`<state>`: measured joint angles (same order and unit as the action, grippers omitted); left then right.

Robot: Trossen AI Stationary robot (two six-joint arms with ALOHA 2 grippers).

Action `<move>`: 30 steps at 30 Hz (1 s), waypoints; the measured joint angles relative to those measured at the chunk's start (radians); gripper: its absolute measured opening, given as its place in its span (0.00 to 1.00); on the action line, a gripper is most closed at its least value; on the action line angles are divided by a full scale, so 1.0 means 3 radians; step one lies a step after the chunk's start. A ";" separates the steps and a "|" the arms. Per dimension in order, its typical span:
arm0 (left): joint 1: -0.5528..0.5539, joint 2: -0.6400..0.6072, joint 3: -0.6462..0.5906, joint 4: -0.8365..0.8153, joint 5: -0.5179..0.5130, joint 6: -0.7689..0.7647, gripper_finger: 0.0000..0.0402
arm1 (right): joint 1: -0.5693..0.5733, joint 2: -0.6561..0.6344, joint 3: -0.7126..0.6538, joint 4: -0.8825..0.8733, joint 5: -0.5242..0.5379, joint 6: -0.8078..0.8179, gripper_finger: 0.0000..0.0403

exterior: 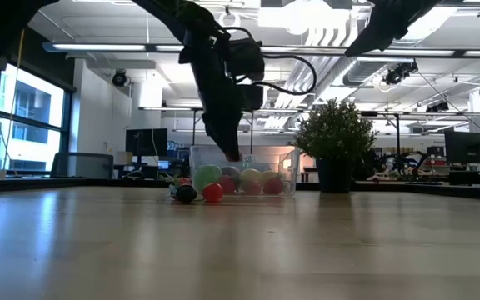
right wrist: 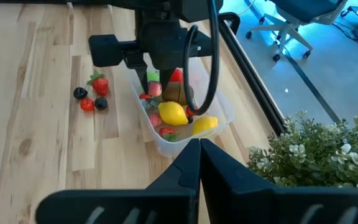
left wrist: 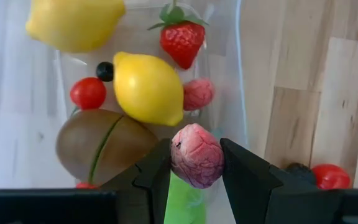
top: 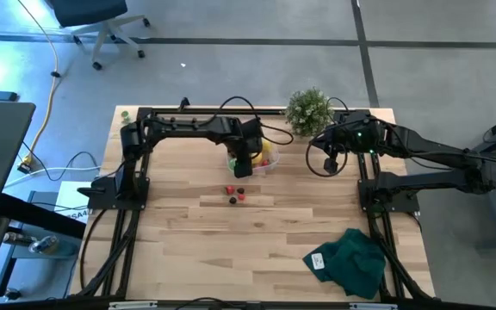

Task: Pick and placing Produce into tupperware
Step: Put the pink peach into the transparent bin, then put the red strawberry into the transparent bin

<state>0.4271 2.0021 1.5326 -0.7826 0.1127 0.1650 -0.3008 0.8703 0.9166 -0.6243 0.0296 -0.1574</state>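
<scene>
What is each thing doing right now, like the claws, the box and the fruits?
Left gripper: shut on a pink berry, over the tupperware.
Right gripper: shut, empty, waiting near the plant.
Tupperware: open, holding lemons, a kiwi, a strawberry.
Loose berries: lying on the table.
Cloth: crumpled.

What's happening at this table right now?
The left gripper is shut on a pink raspberry, holding it over the clear tupperware, which already contains lemons, a strawberry, a kiwi and more. A few small berries are left on the table nearby. The right gripper waits shut, raised near the potted plant.
</scene>
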 joint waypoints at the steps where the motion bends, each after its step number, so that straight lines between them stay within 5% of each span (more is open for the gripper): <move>1: 0.0000 0.0001 0.0000 0.0000 0.0003 0.0013 0.30 | 0.0000 0.0000 0.0000 -0.0001 0.0001 0.0000 0.00; 22: -0.0004 0.0001 0.0008 0.0039 0.0030 0.0030 0.46 | 0.0000 0.0000 0.0000 0.0000 0.0001 0.0000 0.00; 30: -0.0006 0.0001 0.0412 -0.0431 0.0111 -0.0050 0.45 | 0.0000 -0.0001 0.0001 0.0000 0.0001 0.0000 0.00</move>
<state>0.4252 2.0026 1.6561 -0.9120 0.1459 0.1501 -0.3008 0.8701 0.9169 -0.6243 0.0299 -0.1573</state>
